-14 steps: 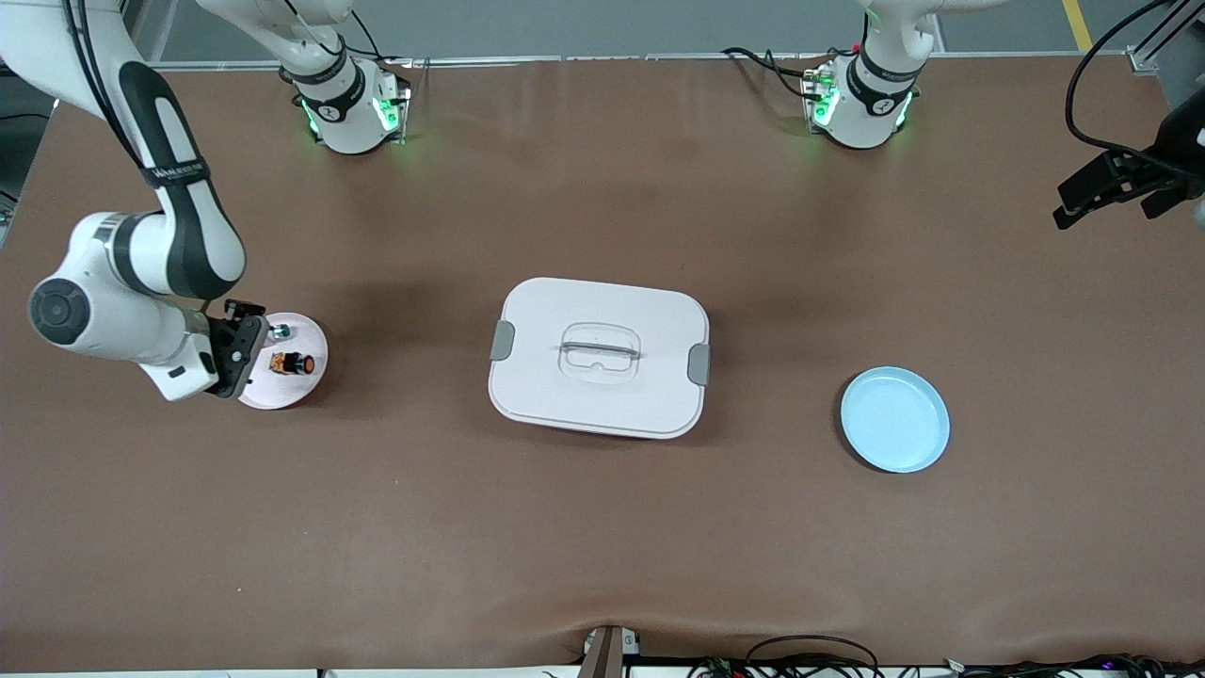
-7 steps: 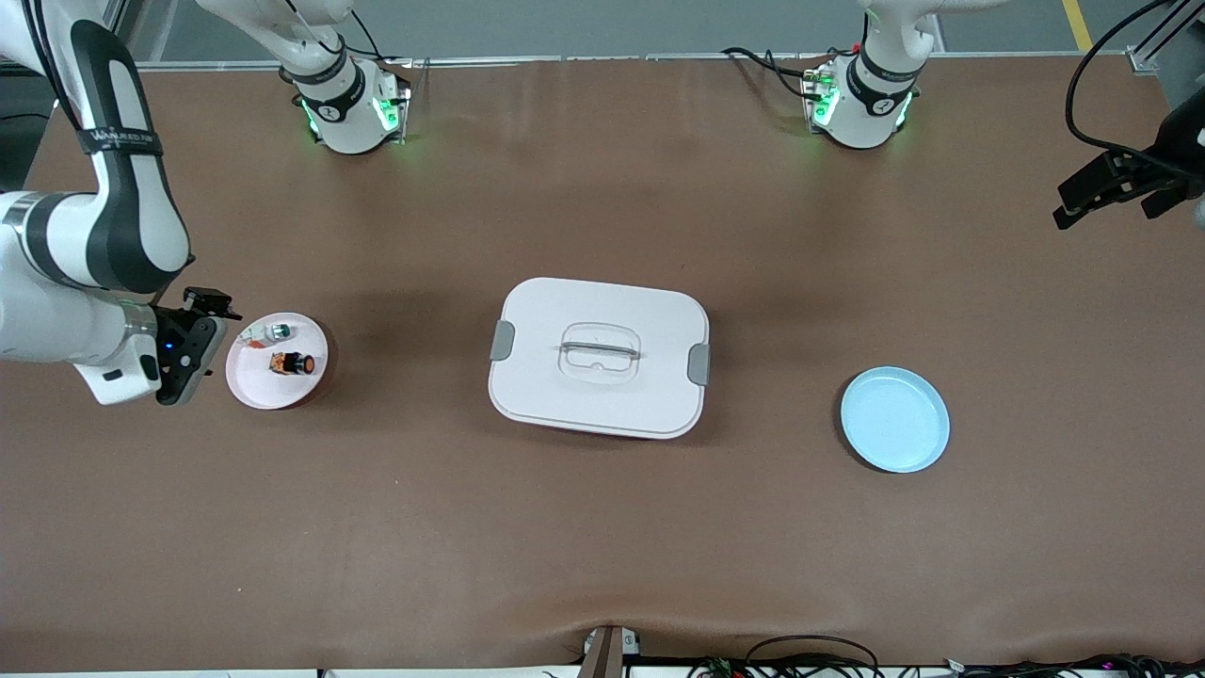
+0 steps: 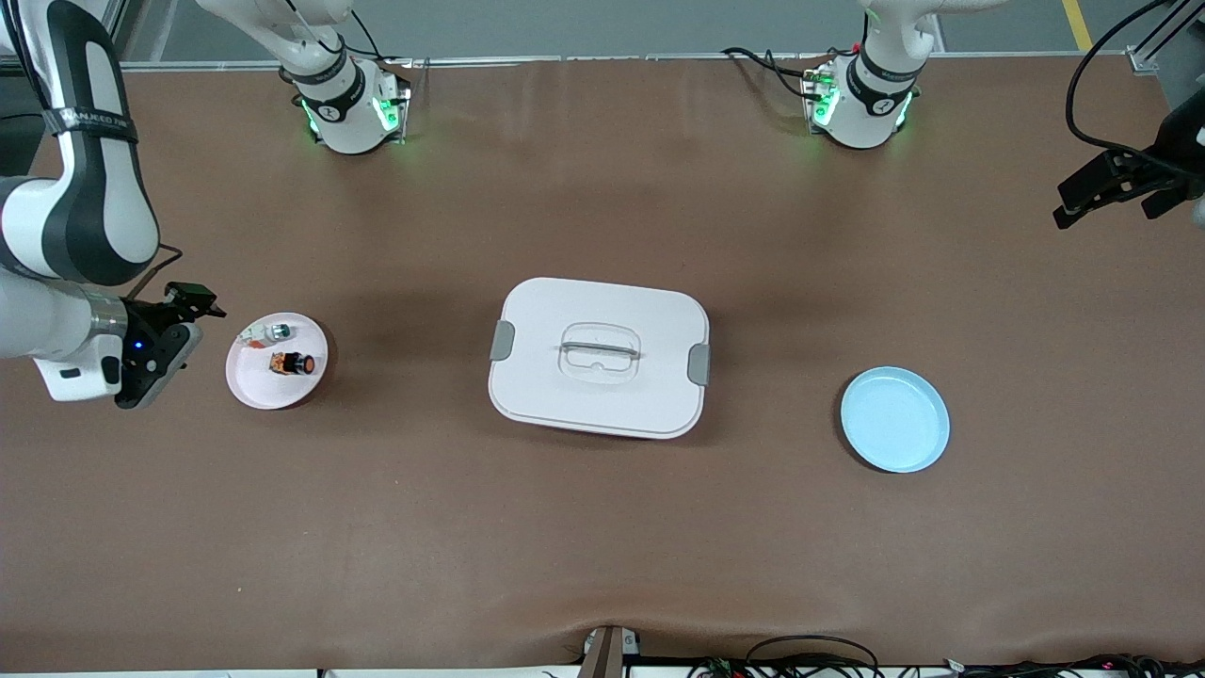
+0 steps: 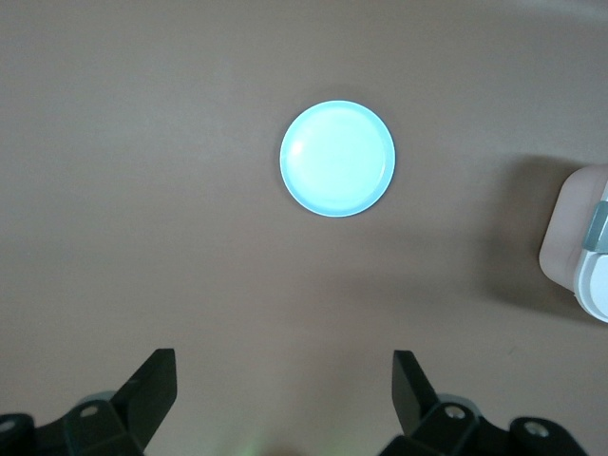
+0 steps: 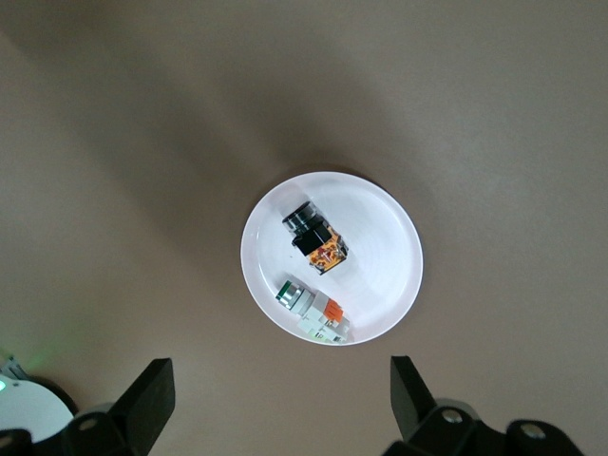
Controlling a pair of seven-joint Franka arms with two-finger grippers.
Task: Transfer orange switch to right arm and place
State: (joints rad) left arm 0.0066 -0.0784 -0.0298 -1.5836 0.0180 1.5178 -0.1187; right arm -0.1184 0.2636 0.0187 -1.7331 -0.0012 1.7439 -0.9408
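Note:
The orange switch [image 3: 290,363] lies on its side on a small pinkish-white plate [image 3: 259,388] toward the right arm's end of the table. Beside it on the plate lies a white-and-silver switch with a green tip [image 3: 268,331]. My right gripper [image 3: 169,348] is open and empty, up beside the plate. In the right wrist view the orange switch [image 5: 315,239] and the plate [image 5: 391,249] lie past the open right gripper [image 5: 282,404]. My left gripper [image 3: 1106,209] is open and empty, waiting high at the left arm's end, and it also shows in the left wrist view [image 4: 283,399].
A white lidded box [image 3: 599,356] with grey clips sits mid-table. A light blue plate [image 3: 894,419] lies toward the left arm's end and shows in the left wrist view [image 4: 337,159]. The box's corner [image 4: 581,237] shows there too.
My right gripper has drawn away from the plate toward the right arm's end of the table, empty. The orange switch stays on the plate. The left arm has not moved.

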